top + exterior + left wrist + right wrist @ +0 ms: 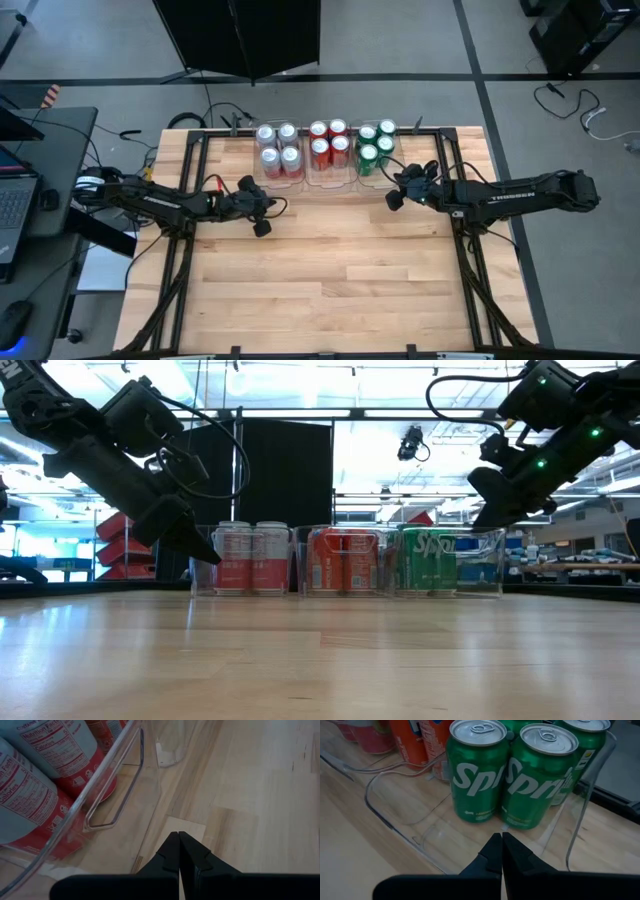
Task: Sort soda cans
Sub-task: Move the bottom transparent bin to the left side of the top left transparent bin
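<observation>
Twelve small round metal soda cans sit in three clear plastic bins at the far edge of the pale wooden worktop (330,270) — four cans in each bin.

On the left, the left tool (262,228) hangs just in front of the first bin, a little to its left side. Its two dark fingers (172,852) are pressed together with nothing between them, and they touch no can.

The left clear bin (279,179) holds the four silver-white cans with red bottoms (278,148), standing upright in a square of two by two. The middle clear bin (330,181) holds the four red cans (329,142), packed the same way. The right clear bin (372,178) holds the four green cans (376,143), also upright — the wrist view shows their silver tops and white letters.

On the right, the right tool (394,201) hangs just in front of the green cans' bin. Its fingers (496,849) are pressed together too, holding nothing and touching no can.
</observation>
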Tool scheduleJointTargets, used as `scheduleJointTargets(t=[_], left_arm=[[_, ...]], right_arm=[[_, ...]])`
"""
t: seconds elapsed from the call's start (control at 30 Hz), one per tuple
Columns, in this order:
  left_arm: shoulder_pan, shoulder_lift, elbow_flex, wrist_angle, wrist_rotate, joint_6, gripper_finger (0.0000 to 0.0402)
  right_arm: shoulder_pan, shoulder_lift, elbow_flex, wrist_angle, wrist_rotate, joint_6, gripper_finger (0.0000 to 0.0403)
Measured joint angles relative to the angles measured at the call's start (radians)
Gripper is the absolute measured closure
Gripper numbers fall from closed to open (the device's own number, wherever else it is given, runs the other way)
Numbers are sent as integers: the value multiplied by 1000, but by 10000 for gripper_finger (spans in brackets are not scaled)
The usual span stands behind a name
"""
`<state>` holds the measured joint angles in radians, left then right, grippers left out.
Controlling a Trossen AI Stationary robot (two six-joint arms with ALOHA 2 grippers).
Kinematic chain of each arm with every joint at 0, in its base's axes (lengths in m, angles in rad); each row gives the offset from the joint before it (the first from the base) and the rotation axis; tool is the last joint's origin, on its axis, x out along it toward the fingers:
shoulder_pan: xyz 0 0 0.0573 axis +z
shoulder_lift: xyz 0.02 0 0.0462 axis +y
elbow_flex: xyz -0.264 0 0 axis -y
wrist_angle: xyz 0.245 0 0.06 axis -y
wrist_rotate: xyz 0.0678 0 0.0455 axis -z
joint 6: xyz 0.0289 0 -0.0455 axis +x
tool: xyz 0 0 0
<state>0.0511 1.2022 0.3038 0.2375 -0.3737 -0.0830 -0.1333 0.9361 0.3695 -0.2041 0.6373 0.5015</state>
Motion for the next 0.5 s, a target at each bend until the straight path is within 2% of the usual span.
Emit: scheduleJointTargets(t=[0.23,0.5], left_arm=[[0,-23,1,-10,33,0,402],[-1,-141,1,-48,70,2,402]], right_arm=[[1,46,-1,68,-11,-13,403],[2,94,-1,161,-38,-60,403]])
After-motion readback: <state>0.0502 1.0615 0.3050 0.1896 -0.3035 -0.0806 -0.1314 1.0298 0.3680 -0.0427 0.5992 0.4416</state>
